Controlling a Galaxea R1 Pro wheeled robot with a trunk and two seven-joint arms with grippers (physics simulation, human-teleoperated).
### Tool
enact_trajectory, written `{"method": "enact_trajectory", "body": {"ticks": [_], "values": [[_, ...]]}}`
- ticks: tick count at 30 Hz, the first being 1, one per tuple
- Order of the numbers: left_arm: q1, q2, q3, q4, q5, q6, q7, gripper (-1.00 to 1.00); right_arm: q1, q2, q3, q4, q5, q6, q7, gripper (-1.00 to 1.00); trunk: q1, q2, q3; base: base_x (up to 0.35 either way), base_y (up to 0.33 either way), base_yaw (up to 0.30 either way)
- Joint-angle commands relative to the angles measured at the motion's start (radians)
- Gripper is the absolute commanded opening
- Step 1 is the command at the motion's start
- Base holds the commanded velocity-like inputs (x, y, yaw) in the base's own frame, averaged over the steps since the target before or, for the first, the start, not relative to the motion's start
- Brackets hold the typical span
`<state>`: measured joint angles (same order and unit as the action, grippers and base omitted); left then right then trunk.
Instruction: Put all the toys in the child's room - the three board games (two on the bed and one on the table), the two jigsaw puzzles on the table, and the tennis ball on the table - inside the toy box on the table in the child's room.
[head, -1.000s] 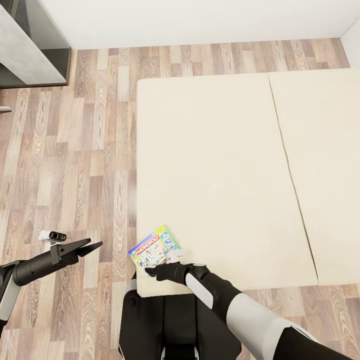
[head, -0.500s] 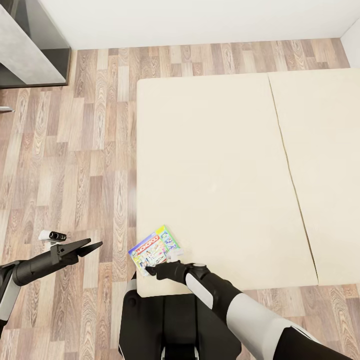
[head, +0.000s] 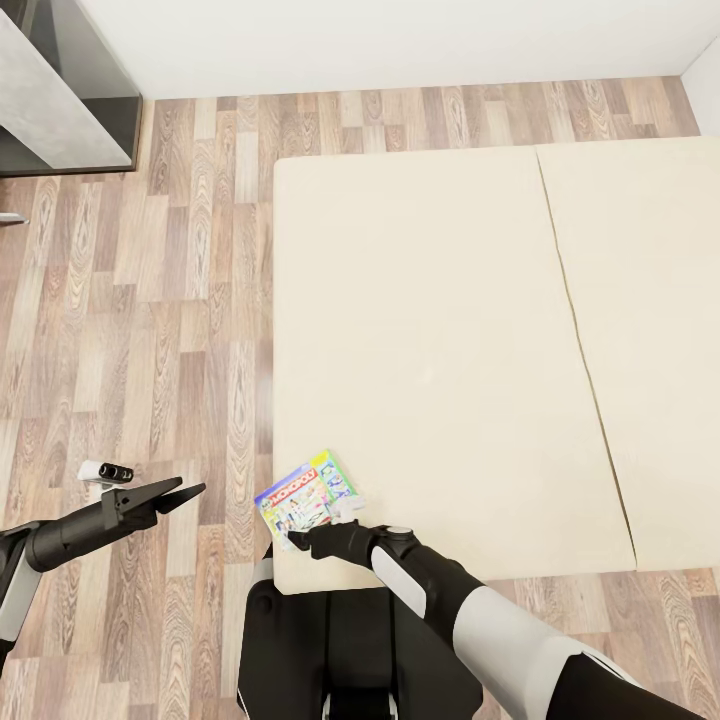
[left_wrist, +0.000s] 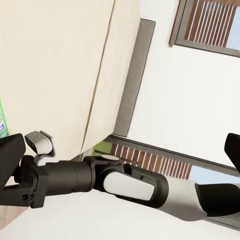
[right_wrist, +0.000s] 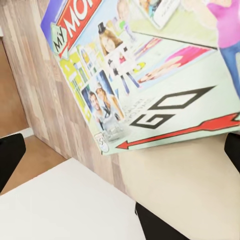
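At the far left of the head view a dark cabinet (head: 60, 90) stands against the wall, and lower down the left gripper (head: 172, 494) hangs over the wood-plank floor (head: 180, 300) with its two fingers spread apart and nothing between them. Just right of it, the Monopoly box (head: 312, 497) lies flat near the front left corner of the bed (head: 430, 330), tilted askew to the mattress edge. The right gripper (head: 296, 542) sits at the box's near edge with its fingers parted; in the right wrist view the box (right_wrist: 150, 75) lies just ahead of the fingertips, though I cannot tell whether they touch it.
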<state>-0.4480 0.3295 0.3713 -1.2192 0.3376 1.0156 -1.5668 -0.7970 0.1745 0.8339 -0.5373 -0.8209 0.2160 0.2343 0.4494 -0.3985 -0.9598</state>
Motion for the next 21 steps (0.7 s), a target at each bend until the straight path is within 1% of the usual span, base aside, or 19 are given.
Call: {"method": "enact_trajectory", "body": {"ticks": [1,21], "values": [[0.0,0.0,0.0,0.0,-0.001,0.011,-0.004,1.0,-0.001,0.0,0.002,0.0,-0.006,0.002,0.001,1.0,0.001,-0.002,-0.001,0.0,0.0,0.0],[0.0,0.0,0.0,0.0,-0.001,0.011,-0.004,1.0,-0.001,0.0,0.002,0.002,-0.006,-0.021,0.003,1.0,0.001,-0.002,-0.001,0.0,0.0,0.0]]}}
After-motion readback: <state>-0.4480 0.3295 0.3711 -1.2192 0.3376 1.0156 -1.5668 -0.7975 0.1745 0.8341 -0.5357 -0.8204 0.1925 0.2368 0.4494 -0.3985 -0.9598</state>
